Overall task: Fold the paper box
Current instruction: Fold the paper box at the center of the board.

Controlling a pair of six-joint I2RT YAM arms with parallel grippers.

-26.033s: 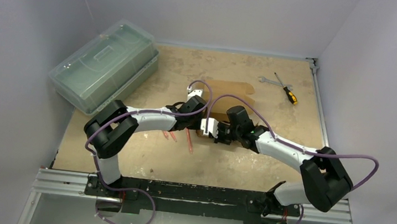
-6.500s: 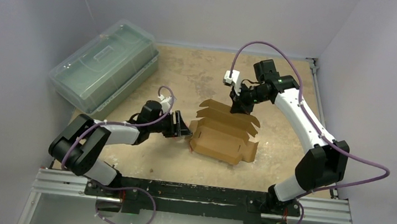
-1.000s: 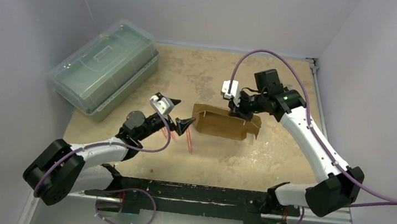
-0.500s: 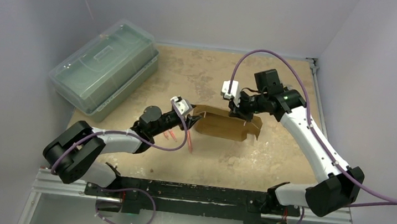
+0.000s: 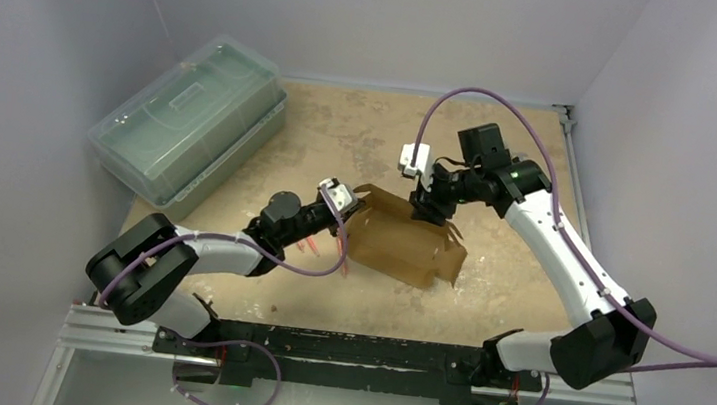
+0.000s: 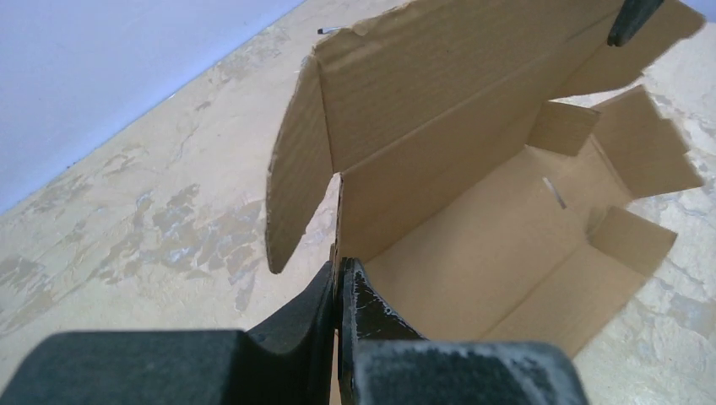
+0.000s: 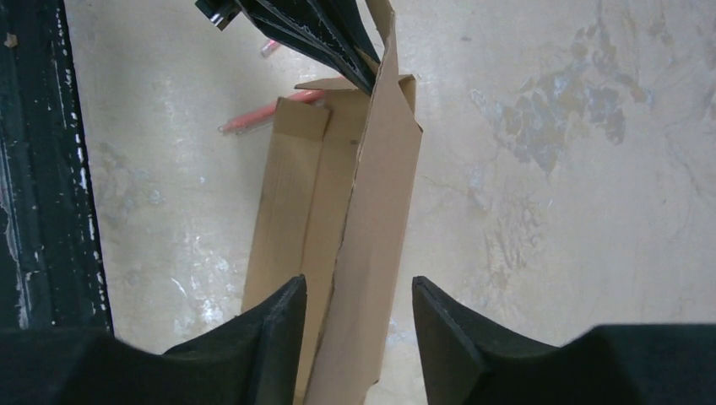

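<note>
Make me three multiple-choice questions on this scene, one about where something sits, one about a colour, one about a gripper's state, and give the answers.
1. Where on the table is the green case?
A. far left
B. far right
C. near middle

2. What colour is the box?
A. white
B. brown
C. blue

3. How is the left gripper?
A. wide open
B. shut on a box edge
C. shut on nothing

Answers:
1 A, the top view shows it lying along the table's far-left edge.
2 B, it is plain brown cardboard in all three views.
3 B, the left wrist view shows it pinched on the edge of a panel.
</note>
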